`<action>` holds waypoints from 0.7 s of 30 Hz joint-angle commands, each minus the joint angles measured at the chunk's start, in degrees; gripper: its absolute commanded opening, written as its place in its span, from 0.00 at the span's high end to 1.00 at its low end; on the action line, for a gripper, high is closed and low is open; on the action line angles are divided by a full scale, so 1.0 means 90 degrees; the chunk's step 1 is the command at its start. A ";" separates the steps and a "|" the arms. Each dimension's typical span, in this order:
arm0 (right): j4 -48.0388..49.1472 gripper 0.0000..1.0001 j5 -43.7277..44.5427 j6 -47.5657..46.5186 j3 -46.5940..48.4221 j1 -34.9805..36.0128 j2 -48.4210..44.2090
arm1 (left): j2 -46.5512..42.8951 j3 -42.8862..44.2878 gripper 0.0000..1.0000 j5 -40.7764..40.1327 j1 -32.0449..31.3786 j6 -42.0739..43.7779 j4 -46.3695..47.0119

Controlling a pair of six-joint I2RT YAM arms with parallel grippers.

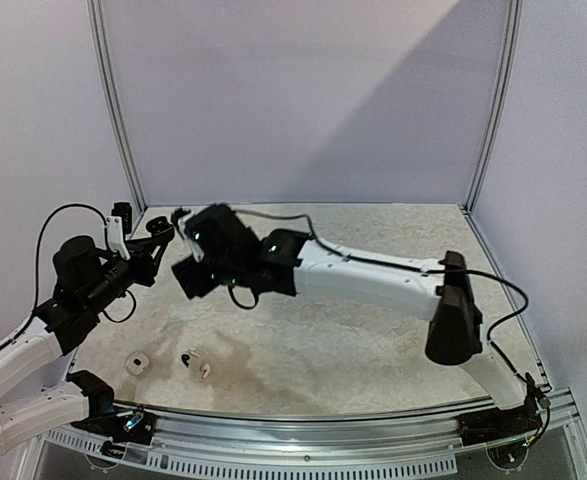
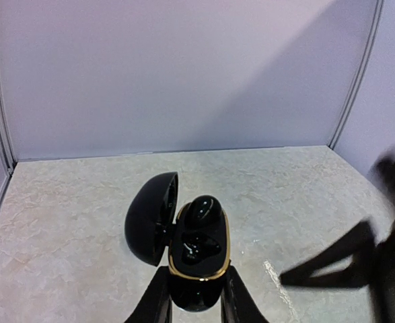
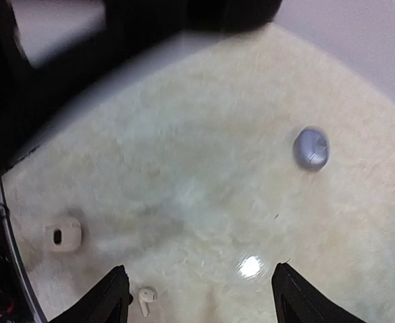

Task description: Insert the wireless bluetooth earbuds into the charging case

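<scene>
- Grip: the left tool is closed narrowly on the black charging case, one finger pressed to each side of its lower body; the case's lid stands swung open to the left
- The right tool stands wide, its two fingers well apart with only the desk far below and a white earbud on it showing between them; it holds and touches nothing
- The left wrist view alone shows inside the case: a black earbud sits in the far well within the gold rim, raised a little above it; a glossy dark shape lies in the near well, and whether that is a second earbud cannot be told; a blurred dark arm crosses at the right
- The right wrist view alone shows a lavender case, closed, lying well apart from the rest; it also shows a white case and, near it, a white earbud loose on the desk
- The top view shows the two tools close together over the far left of the desk; a small dark earbud lies just beside the white one, both outside any case
</scene>
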 commanded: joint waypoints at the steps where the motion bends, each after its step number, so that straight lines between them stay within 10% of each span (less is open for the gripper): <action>1: -0.0224 0.30 -0.1432 -0.0265 0.0056 0.0217 0.0637 | 0.0017 0.0069 1.00 -0.0291 0.0047 0.0312 -0.0021; 5: 0.0328 0.57 -0.2373 -0.1353 0.0041 0.0405 0.0901 | 0.0040 0.0003 1.00 -0.0229 0.0052 0.0330 0.0047; 21: 0.0664 0.50 -0.2327 -0.2058 0.0147 0.0444 0.1865 | 0.0059 -0.0133 1.00 0.0002 0.0051 0.0374 0.0242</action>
